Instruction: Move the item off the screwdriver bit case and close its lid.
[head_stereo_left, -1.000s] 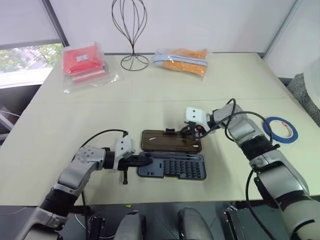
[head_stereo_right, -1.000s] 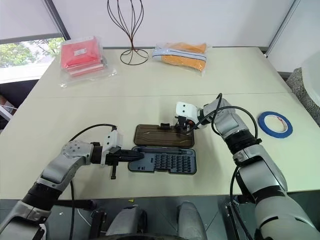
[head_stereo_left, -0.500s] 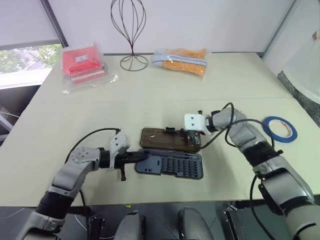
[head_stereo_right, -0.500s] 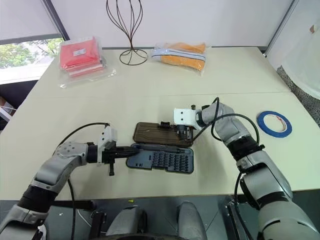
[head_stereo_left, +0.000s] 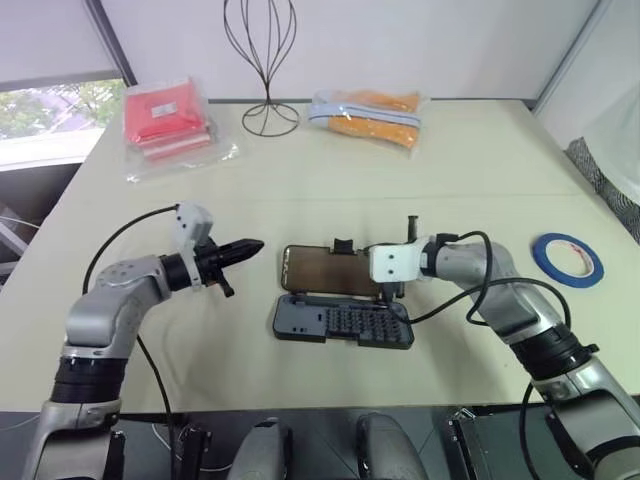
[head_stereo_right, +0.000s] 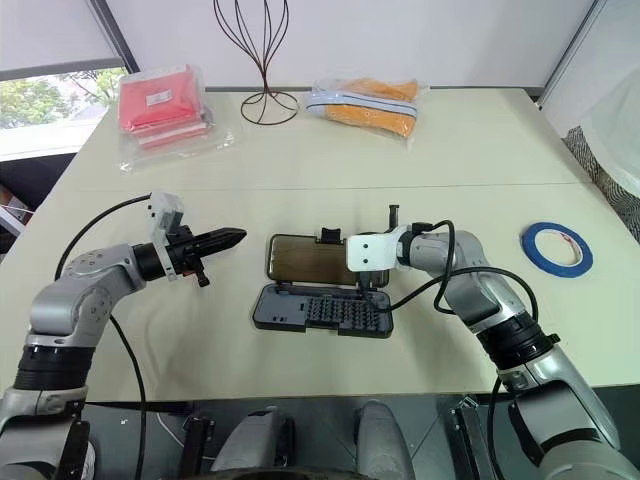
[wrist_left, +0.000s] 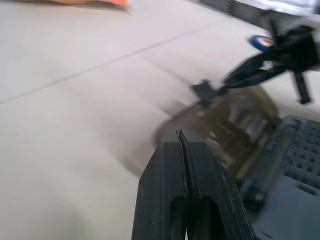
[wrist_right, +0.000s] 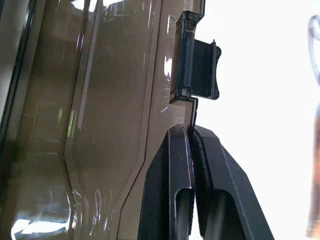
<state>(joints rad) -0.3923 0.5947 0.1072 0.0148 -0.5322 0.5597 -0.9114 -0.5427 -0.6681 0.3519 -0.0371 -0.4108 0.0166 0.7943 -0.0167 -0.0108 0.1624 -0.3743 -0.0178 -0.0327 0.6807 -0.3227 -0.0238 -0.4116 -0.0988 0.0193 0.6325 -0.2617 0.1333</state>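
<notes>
Desk (head_stereo_left: 330, 190): pale beige top, a faint seam running across its middle.
Wall (head_stereo_left: 420, 40): plain white, behind the desk's far edge.
Window (head_stereo_left: 55, 105): far left corner, green foliage outside, white blind (head_stereo_left: 45, 40) above it.
Light: even, soft daylight.

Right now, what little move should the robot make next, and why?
Probably let go of the lid. The right gripper is shut on the lid's edge beside the latch tab, the case lies open, and the blue tape already sits off it on the table.
</notes>
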